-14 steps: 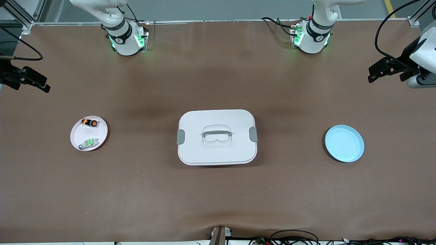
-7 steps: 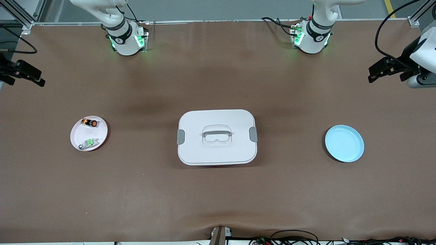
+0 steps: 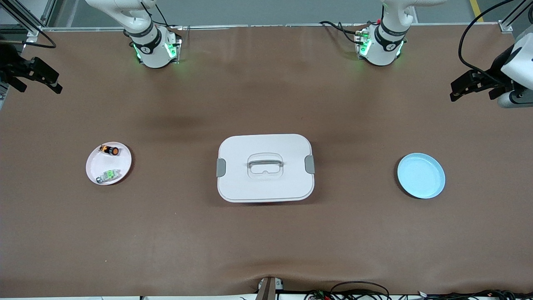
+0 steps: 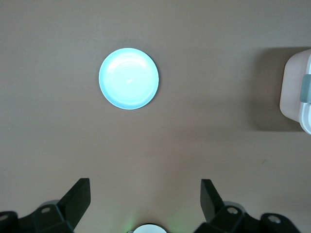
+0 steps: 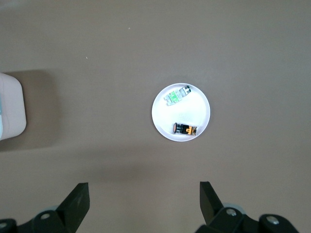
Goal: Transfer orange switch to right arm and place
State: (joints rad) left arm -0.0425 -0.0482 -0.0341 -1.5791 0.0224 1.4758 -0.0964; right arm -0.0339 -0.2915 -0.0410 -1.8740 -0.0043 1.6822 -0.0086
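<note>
1. Orange switch (image 3: 109, 150) lies flat on the small white plate (image 3: 123, 160), mid-left of the front frame, toward the right arm's end of the table. It sits on the part of the plate farther from the front camera. Nothing touches it.
2. Green-and-clear switch (image 3: 108, 175) shares the same plate, on the part nearer the front camera, apart from the orange switch.
3. Right gripper (image 3: 34, 76) hangs at the upper-left edge of the front frame, over the end of the brown table (image 3: 266, 246), well apart from the white plate. Jaws apart, holding nothing. In the right wrist view the two fingertips stand at the bottom of the frame (image 5: 141, 201), and the orange switch (image 5: 184, 129) shows above them, right of centre, clear of both.
4. Left gripper (image 3: 472, 83) is at the upper-right edge of the front frame, over the other end of the table. Jaws apart, empty. Its wrist view shows the fingertips low in the frame (image 4: 145, 196) and the light blue plate (image 4: 129, 78) in the upper left.
5. Light blue plate (image 3: 421, 175) lies mid-right of the front frame, bare.
6. White lidded box (image 3: 265, 167) with grey side latches and a top handle sits at centre frame, between the two plates.
7. Orange switch is well apart from both grippers, nearer the right one.
</note>
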